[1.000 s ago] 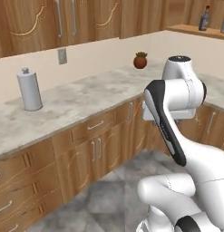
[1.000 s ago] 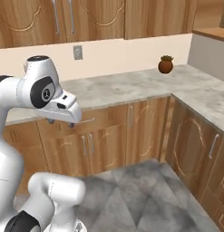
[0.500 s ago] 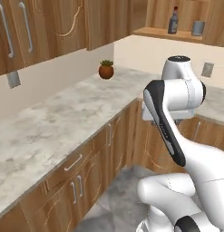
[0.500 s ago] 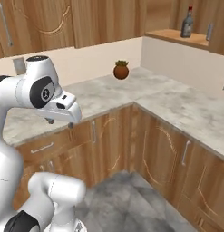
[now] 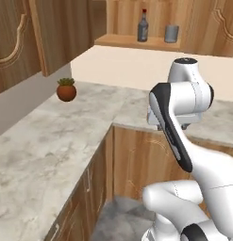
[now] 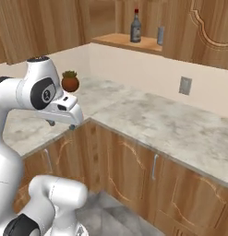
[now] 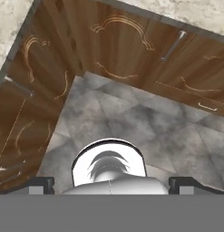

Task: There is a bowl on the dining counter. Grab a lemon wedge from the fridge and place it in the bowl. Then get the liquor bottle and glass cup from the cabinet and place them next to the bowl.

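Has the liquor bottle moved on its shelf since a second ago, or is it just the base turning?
No. The liquor bottle stands left of the glass cup on the cabinet shelf as before; the whole view shifted.

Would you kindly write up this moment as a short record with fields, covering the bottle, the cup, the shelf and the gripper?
liquor bottle: dark, red-capped, upright on the cabinet shelf
glass cup: grey tumbler standing apart to the bottle's right on the same shelf
cabinet: open wooden shelf above the corner of the worktop
potted plant: small round brown pot on the marbled worktop near the corner
wall outlet: on the beige wall above the worktop
gripper: open, holding nothing, pointing down at the grey tiled floor
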Motion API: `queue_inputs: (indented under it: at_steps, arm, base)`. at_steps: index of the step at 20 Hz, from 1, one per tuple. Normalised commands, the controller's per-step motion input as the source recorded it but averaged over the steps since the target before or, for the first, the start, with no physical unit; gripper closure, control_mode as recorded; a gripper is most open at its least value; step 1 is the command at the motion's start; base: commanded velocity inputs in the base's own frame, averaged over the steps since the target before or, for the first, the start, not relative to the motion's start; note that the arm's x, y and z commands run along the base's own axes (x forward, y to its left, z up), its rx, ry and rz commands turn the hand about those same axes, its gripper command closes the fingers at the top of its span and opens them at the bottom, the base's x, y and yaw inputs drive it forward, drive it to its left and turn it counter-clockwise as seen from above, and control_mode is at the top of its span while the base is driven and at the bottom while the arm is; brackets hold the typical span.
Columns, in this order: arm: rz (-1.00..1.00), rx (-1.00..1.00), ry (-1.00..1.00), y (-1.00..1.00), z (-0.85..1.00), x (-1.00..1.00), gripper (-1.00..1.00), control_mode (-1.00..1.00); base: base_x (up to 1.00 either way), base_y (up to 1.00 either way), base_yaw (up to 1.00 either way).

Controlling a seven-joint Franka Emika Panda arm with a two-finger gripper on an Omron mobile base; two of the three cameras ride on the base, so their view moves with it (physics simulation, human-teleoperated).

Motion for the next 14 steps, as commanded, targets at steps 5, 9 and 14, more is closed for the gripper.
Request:
queue_inputs:
  at_steps: [5, 9, 14]
  arm:
    - [0.0, 0.0, 0.0, 0.0, 0.0, 0.0, -1.0, 1.0]
    - [0.0, 0.0, 0.0, 0.0, 0.0, 0.0, -1.0, 1.0]
    - [0.0, 0.0, 0.0, 0.0, 0.0, 0.0, -1.0, 1.0]
  base:
    - [0.62, 0.01, -0.41]
    - [0.55, 0.19, -0.31]
    - [0.79, 0.4, -0.26]
